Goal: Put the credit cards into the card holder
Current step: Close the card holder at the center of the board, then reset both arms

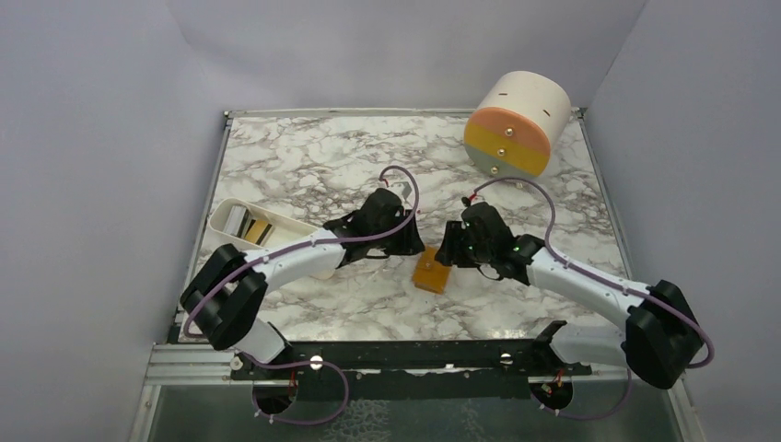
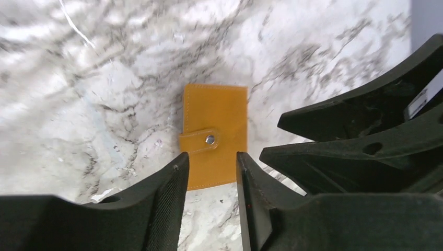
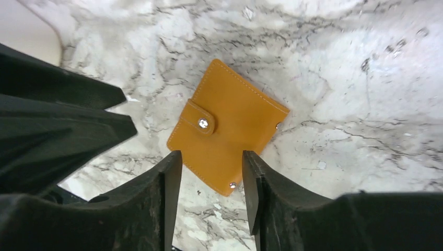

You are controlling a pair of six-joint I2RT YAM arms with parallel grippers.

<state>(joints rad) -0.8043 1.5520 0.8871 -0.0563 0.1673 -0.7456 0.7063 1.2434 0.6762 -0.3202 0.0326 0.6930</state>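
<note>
Two containers matter on the marble table (image 1: 313,157): the card holder (image 1: 432,273) and a white oblong tray (image 1: 227,224). Folded shut, the card holder lies flat on the marble near the table's front middle, its small strap (image 2: 198,141) fastened across the edge by a snap stud (image 2: 210,139). Only its orange-tan outside shows, so whatever may be inside cannot be seen. The credit cards (image 1: 259,230) that can be seen are in the tray, well apart from the holder at the left side of the table. One silver-grey card sits toward the tray's far end and a golden-orange one just beside it, both seeming to stand on edge, though how many cards there are cannot be told from above. Both arms reach in over the holder from opposite sides. The left gripper (image 2: 211,157) hangs above the holder's near edge with its jaws parted and nothing between them. The right gripper (image 3: 211,154) is likewise over the holder, jaws apart and gripping nothing, and the two grippers are close to each other. A big cream drum (image 1: 516,124) lies on its side at the far right corner, its round face banded peach, orange and grey, with its contents hidden.
</note>
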